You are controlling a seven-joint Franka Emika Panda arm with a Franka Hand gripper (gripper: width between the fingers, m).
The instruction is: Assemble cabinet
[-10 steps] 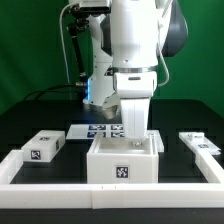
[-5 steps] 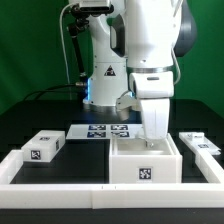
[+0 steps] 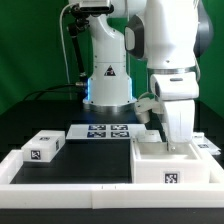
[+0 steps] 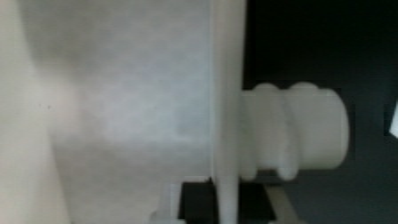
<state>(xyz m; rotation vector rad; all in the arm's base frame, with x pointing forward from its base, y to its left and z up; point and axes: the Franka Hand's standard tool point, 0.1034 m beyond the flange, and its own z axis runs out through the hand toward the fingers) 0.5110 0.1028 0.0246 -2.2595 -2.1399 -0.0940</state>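
Exterior view
Cabinet: the cabinet (image 3: 165, 170) is a white open-topped box. It stands on the black table (image 3: 100, 155) at the exterior view's right, and its front wall carries a square tag.
Cabinet contents: part of the white inside shows above the front wall, with the gripper going down past the top rim.
Gripper: the gripper (image 3: 178, 140) hangs straight down from the white arm into the open top, nearer the box's far side. From here I cannot tell how wide the jaws stand.
Border rail: the long white border rail (image 3: 60, 172) runs along the table's near edge and turns up the exterior view's left. The cabinet stands just behind it.
Loose panel: a blocky white panel (image 3: 42, 148) with a tag lies flat inside the rail's left corner, well apart from the cabinet.
Second piece: another white piece (image 3: 208, 148) shows just beyond the cabinet's right side, partly hidden.
Marker board: the marker board (image 3: 104, 130) lies flat behind, in front of the arm's base.

Wrist view
Cabinet: a pale wall of the cabinet (image 4: 107, 100) fills much of the frame, its thin edge running straight up and down.
Knob: a white stepped round knob (image 4: 294, 130) juts from that wall against the dark table.
Gripper: dark finger pads (image 4: 192, 205) sit tight on either side of the thin edge, so the jaws are nearly closed and clamp the cabinet's wall.
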